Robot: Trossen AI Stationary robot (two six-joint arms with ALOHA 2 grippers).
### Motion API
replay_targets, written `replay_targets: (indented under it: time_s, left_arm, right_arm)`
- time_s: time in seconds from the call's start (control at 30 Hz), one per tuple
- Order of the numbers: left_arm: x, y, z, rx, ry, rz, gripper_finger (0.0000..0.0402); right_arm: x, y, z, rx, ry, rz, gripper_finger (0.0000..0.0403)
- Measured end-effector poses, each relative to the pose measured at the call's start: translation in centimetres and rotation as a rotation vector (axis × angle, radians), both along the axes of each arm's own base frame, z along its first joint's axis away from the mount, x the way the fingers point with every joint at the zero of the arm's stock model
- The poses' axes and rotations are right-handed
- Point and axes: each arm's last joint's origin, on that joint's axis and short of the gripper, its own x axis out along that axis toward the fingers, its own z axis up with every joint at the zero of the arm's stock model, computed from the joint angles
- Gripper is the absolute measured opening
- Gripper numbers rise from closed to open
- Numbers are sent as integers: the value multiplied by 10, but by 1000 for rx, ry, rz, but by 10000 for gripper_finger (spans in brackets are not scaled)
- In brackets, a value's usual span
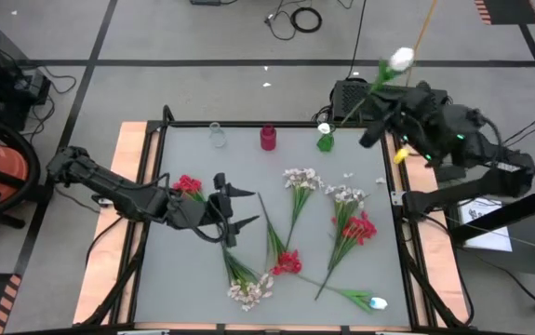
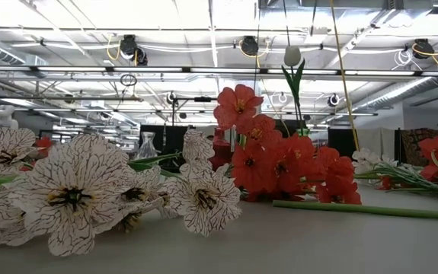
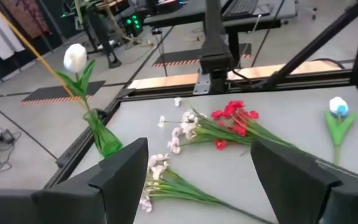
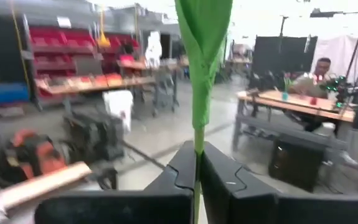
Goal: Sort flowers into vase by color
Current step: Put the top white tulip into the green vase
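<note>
- Overhead, a grey desk (image 1: 193, 279) with a light wooden border carries scattered artificial flowers, with one dark robot arm at each side.
- The right gripper (image 4: 197, 168), its jaws pinched shut on a green stem, holds a white tulip-like bud on a long green stem (image 1: 400, 60) tilted above the far right corner of the desk.
- Another white tulip-like bud sits in a small green glass vase (image 1: 325, 141) at the far edge of the desk; the left wrist view shows the bud (image 3: 75, 56) rising out of the vase (image 3: 104, 138).
- A dark red vase (image 1: 268, 138) stands just beside the green one along the far edge, and a clear glass vase (image 1: 217, 135) stands further along the same edge.
- The left gripper (image 1: 236, 207) hovers over the left middle of the desk, its jaws spread wide with nothing between them.
- A small red bloom (image 1: 188, 184) lies just beside the left arm.
- Two bunches of small pale pinkish-white blossoms (image 1: 300, 179) lie near the desk's centre, with a red-bloomed bunch (image 1: 358, 227) just beside them on the right.
- Another red bunch (image 1: 287, 262) and a pale blossom cluster (image 1: 251, 291) lie near the front edge.
- A third white tulip-like flower (image 1: 376, 302) lies at the front right corner.
- From desk height, veined white blossoms (image 2: 74, 194) and red blooms (image 2: 279, 164) fill the foreground.
</note>
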Motion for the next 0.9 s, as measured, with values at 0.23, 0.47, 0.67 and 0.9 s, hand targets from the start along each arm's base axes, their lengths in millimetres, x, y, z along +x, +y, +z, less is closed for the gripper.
replay_targets:
  time_s: [0.23, 0.47, 0.67, 0.9]
  left_arm:
    - [8, 17, -7, 12, 47, 54, 290]
    - [16, 33, -18, -5, 111, 56, 290]
    - [19, 39, -21, -13, 123, 55, 290]
    - [19, 40, -22, -12, 138, 30, 290]
  right_arm:
    - [22, -65, -28, 98, 154, -69, 2]
    - [35, -126, -71, 221, 185, -70, 2]
    - [23, -153, -107, 295, 131, -71, 2]
    - [22, -160, -144, 279, 99, -86, 2]
